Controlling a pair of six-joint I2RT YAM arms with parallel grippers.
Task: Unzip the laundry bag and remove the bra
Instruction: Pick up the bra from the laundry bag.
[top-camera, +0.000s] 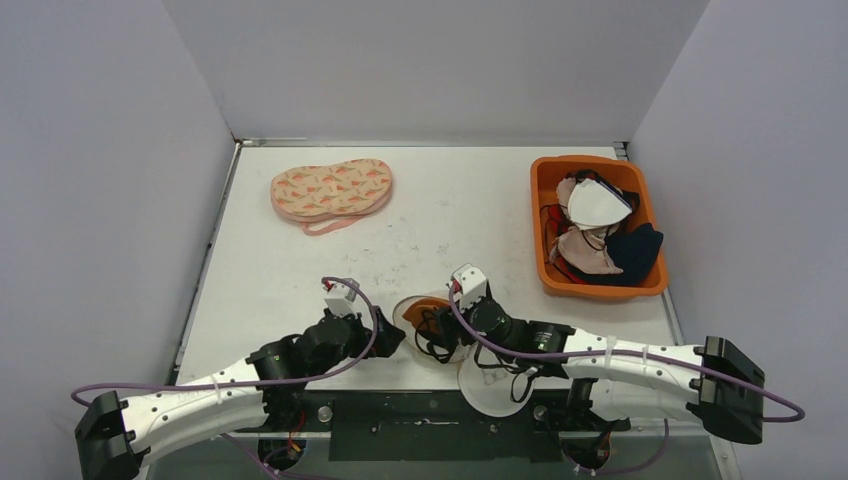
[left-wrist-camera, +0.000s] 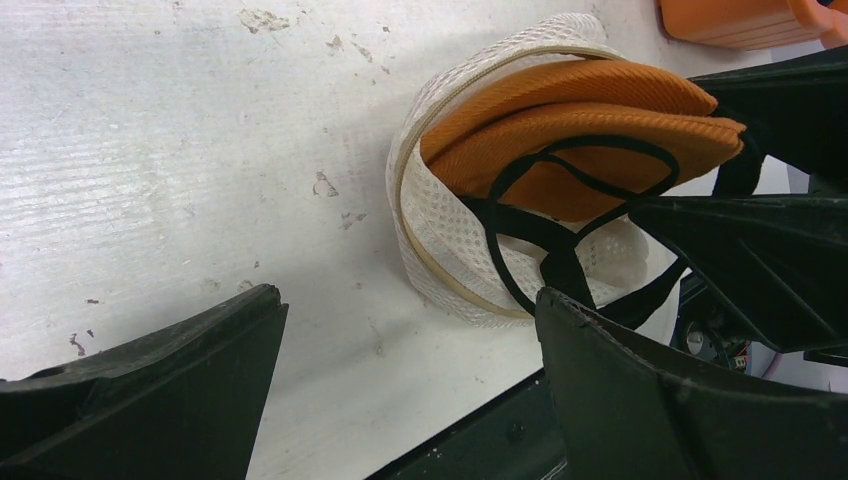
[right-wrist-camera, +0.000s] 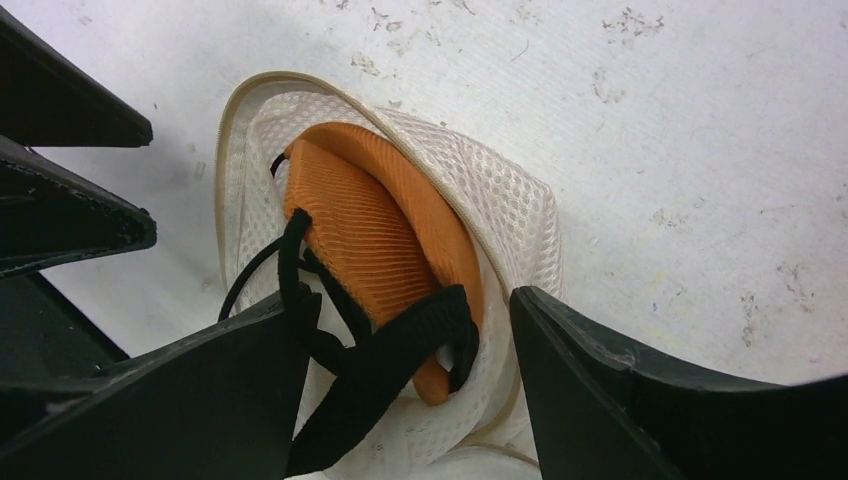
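The white mesh laundry bag (top-camera: 412, 312) lies unzipped near the table's front edge, with an orange bra (top-camera: 428, 308) with black straps sticking out of its opening. In the left wrist view the bag (left-wrist-camera: 440, 250) and the bra (left-wrist-camera: 590, 120) lie just beyond my left gripper (left-wrist-camera: 410, 295), which is open and empty. My left gripper (top-camera: 392, 335) sits right beside the bag's left side. My right gripper (top-camera: 442, 325) is open. In the right wrist view it (right-wrist-camera: 410, 298) straddles the bra's cup (right-wrist-camera: 370, 230), a black strap (right-wrist-camera: 400, 350) and the mesh wall (right-wrist-camera: 500, 210).
An orange bin (top-camera: 545, 235) holding several garments stands at the right. A carrot-print pouch (top-camera: 332, 190) lies at the back left. A white round piece (top-camera: 495, 388) of the bag hangs over the table's front edge below my right arm.
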